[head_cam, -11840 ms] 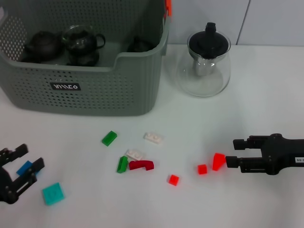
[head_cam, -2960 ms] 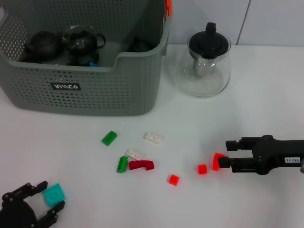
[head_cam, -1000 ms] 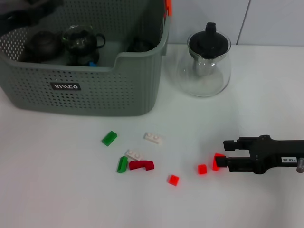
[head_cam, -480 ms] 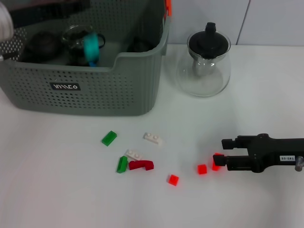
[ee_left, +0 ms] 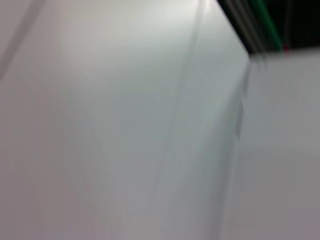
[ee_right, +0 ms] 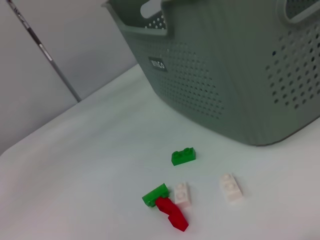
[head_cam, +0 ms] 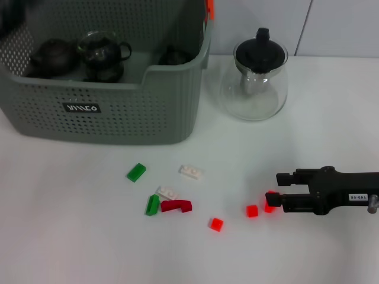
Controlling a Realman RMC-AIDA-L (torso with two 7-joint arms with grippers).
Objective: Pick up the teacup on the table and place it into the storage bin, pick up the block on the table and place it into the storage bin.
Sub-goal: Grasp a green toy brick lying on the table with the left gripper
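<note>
Head view: right end effector spread, low on the surface, orange-red block partly hidden under one fingertip; light, rigid, small, slick plastic, so pinch its flat sides; left end effector unseen.

Your left wrist view is only a blur. The storage bin is cropped at the head view's top and left edges, and the right gripper half hides a red block.

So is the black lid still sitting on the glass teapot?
Yes, the head view shows the black lid seated on top of the glass teapot, right of the storage bin.
</note>
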